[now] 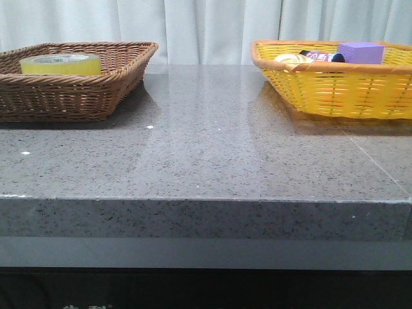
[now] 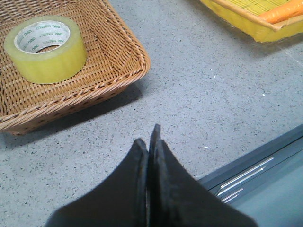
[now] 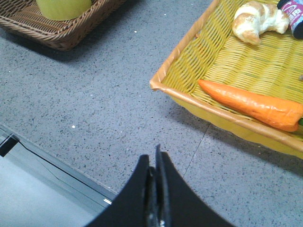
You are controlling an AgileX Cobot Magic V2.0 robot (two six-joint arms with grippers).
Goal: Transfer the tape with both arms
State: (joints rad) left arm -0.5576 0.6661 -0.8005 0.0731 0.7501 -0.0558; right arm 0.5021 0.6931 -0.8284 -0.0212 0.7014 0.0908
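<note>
The tape (image 2: pixel 45 49) is lying flat in the brown wicker basket (image 2: pixel 118 71), well apart from the left gripper (image 2: pixel 150 142), ahead of its fingertips and off to one side. The left gripper is hanging over the grey speckled table (image 2: pixel 203 90) with its two black fingers pressed together, holding nothing. The right gripper (image 3: pixel 155 163) is likewise closed on nothing, hovering near the table edge; the tape is sitting far beyond it, with only a yellow part (image 3: pixel 64 7) showing in the right wrist view.

The tape is showing as a wide roll of translucent yellow film wound on a white core printed with green letters. Its open centre is facing upward.

Just ahead of the right gripper the yellow basket (image 3: pixel 189 97) is holding a carrot (image 3: pixel 253 104) and a croissant (image 3: pixel 258 20)
</note>
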